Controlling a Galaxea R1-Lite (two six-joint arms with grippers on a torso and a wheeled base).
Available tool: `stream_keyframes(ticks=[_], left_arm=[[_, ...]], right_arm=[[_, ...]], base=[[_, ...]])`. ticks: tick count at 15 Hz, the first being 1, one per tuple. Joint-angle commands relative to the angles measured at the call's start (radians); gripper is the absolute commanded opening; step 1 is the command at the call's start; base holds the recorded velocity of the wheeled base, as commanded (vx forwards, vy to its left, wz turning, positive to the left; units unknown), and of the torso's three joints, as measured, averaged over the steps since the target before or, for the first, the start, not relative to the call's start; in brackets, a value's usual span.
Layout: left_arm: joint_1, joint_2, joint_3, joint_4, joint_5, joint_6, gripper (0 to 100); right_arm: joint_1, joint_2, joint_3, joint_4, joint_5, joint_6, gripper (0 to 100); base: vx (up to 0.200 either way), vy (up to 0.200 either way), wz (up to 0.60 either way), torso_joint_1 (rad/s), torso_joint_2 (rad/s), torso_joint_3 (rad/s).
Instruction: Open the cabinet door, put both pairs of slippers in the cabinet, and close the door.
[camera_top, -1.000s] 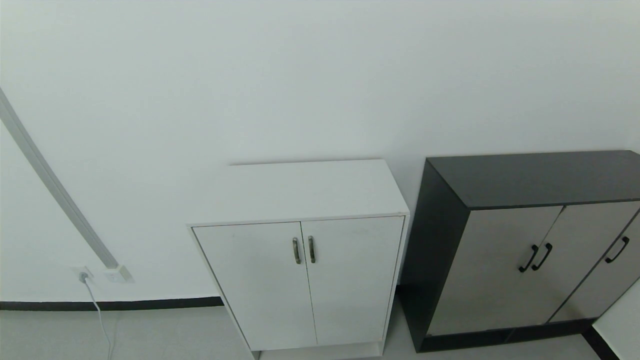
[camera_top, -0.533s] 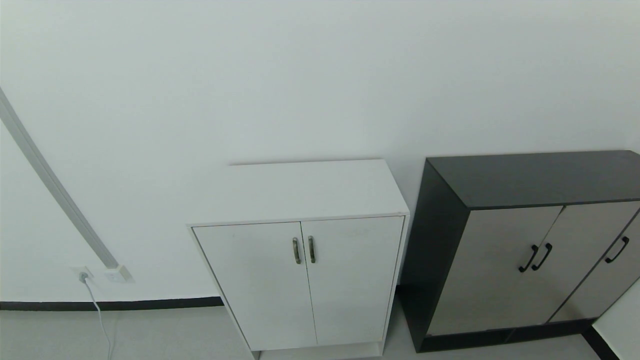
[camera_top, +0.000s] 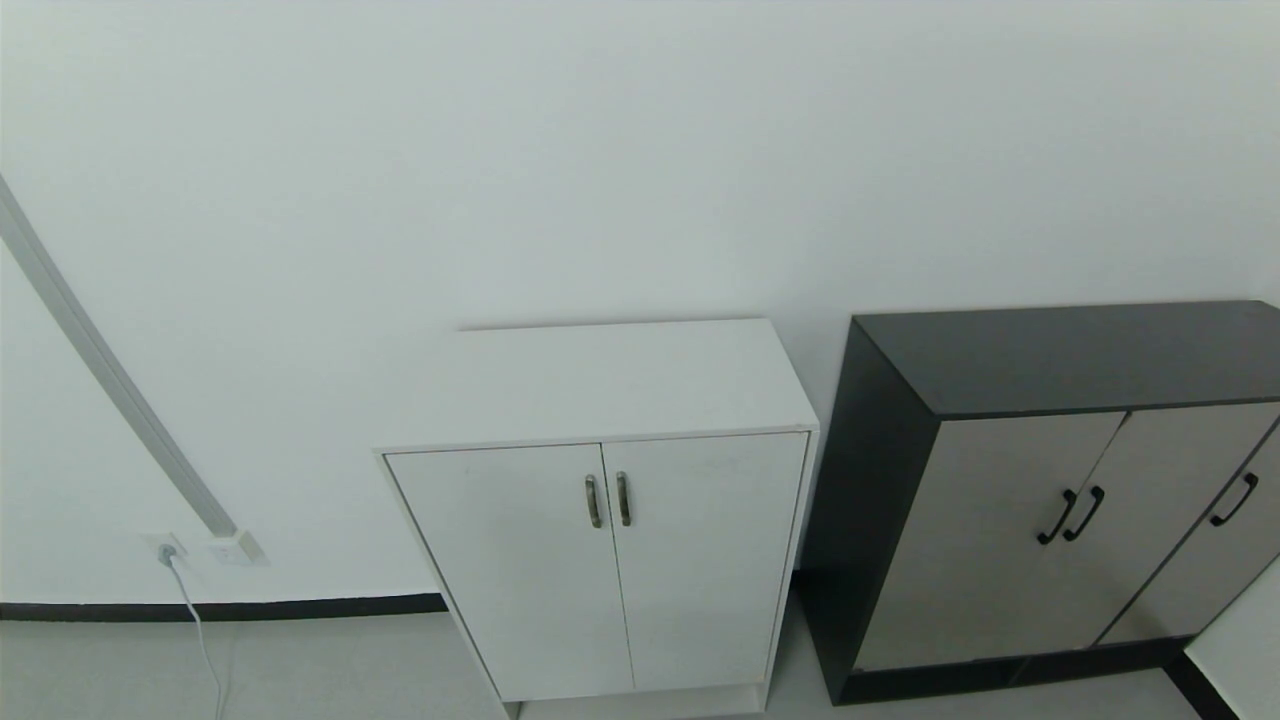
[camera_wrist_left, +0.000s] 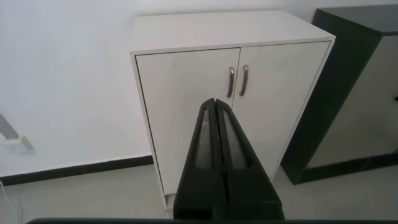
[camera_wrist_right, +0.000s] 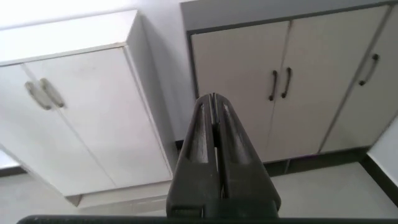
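The white two-door wooden cabinet (camera_top: 600, 560) stands closed; the left gripper (camera_wrist_left: 214, 102) and right gripper (camera_wrist_right: 213, 98) are clenched, empty.

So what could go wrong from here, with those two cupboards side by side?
1. The white cabinet has its handles very close together at the door seam, so a gripper might hook both, or the wrong one.
2. The dark cabinet stands right beside it with similar paired handles, so the two could be confused.
3. The left gripper and right gripper are both shut. Unless one opens first, it may just bump the door.
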Motion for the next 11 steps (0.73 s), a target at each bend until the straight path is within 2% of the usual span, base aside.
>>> stream_keyframes(ticks=[1,11], left_arm=[[0.0,0.001,0.0,0.0,0.0,0.0,0],[0.0,0.001,0.0,0.0,0.0,0.004,0]], right_arm=[[0.0,-0.001,0.0,-0.001,-0.002,0.001,0],[0.0,-0.001,0.0,0.001,-0.001,-0.007,0]], base=[[0.0,0.0,0.0,0.0,0.0,0.0],[0.0,0.0,0.0,0.0,0.0,0.0]])
